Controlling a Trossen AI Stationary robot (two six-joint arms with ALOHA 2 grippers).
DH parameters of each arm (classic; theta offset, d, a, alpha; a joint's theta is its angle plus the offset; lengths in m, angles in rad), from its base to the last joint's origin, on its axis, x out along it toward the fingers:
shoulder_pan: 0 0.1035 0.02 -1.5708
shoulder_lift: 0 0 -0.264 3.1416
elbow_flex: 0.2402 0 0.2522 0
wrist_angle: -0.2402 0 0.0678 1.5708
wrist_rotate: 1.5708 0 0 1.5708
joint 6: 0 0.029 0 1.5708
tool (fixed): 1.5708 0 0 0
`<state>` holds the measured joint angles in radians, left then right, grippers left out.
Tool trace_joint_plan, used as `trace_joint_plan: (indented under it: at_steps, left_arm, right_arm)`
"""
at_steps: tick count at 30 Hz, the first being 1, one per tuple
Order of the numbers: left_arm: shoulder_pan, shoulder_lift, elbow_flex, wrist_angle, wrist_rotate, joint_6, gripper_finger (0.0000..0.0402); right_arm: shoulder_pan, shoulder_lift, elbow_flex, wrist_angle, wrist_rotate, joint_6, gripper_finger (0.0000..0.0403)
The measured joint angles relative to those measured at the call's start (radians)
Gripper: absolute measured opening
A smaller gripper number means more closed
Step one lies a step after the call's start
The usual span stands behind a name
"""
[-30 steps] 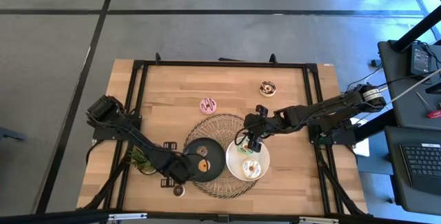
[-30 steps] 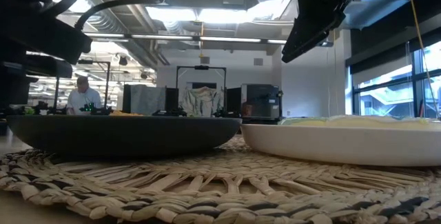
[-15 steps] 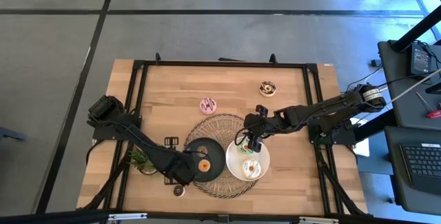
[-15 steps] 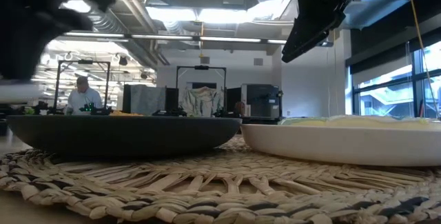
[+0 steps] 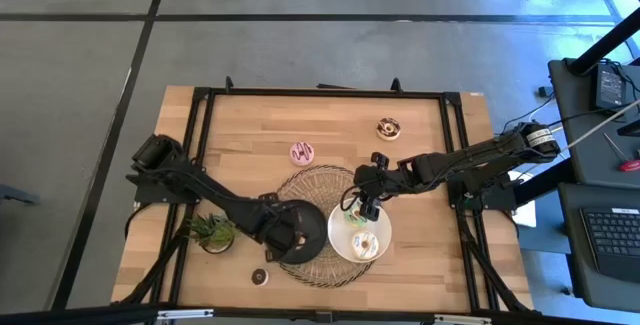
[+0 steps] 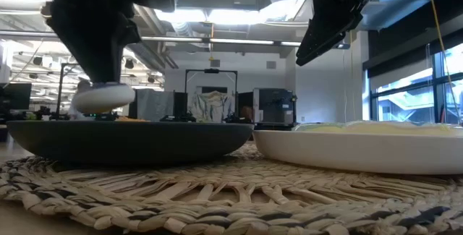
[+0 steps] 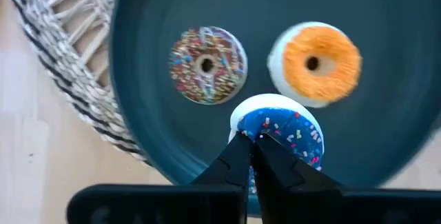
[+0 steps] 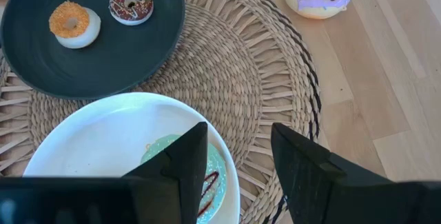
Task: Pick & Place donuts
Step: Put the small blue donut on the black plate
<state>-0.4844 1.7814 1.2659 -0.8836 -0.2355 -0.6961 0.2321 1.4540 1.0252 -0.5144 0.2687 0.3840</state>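
Left wrist view: the left gripper point(image 7: 252, 141) pinches a small blue-iced sprinkled donut point(image 7: 284, 129) over the round black plate point(image 7: 386, 58). The right gripper point(image 8: 238, 155) hangs spread above the round white plate point(image 8: 89, 131) beside it.

1. No text, label, brand, number or sign can be read in any view.
2. The screens and equipment in the room behind the table in the low view are too far off to show any lettering.
3. The keyboard point(image 5: 610, 233) and the device point(image 5: 611, 85) on the side desk in the high view are too small for any marking to be made out.
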Motion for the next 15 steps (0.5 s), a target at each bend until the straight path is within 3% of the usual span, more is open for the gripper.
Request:
trace_joint_plan:
  at_steps: [15]
  left_arm:
    - [0.008,0.015,0.0,0.003,0.018,-0.015,0.0003]
  right_arm:
    - [0.0,0.0,0.0,-0.003,0.0,-0.003,0.0163]
